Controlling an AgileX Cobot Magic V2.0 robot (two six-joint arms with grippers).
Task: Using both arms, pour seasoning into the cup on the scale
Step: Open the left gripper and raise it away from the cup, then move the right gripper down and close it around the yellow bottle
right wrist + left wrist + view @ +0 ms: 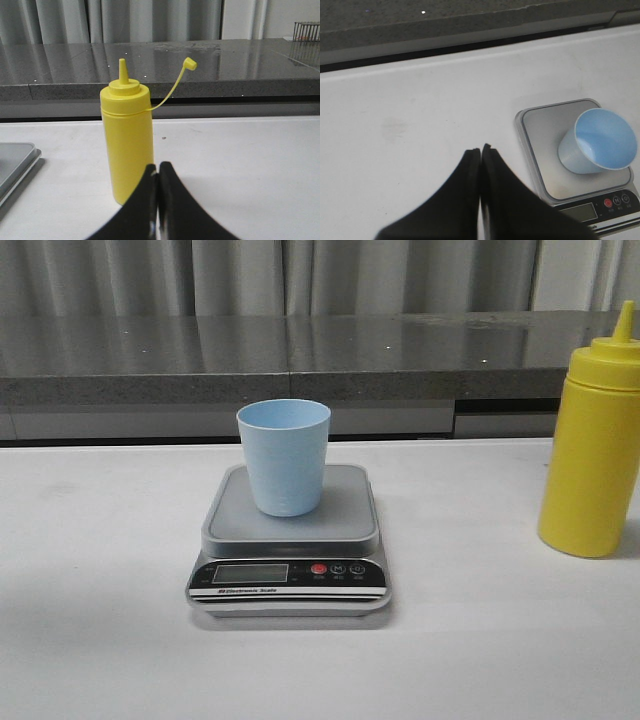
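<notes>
The light blue cup [284, 456] stands upright on the scale [290, 535] at the table's centre; it looks empty inside [600, 141]. The yellow seasoning bottle [592, 455] stands upright at the right side of the table, its small cap hanging open on a thin strap [189, 62]. Neither gripper shows in the front view. My left gripper [480, 148] is shut with nothing in it, over bare table to the left of the scale [555, 150]. My right gripper [158, 165] is shut and empty, just in front of the bottle [126, 140], apart from it.
A grey stone counter [300, 355] runs along the back edge of the white table [100, 570], with curtains behind it. A wire basket [306, 30] sits on the counter at the far right. The scale's corner [15, 160] lies left of the bottle.
</notes>
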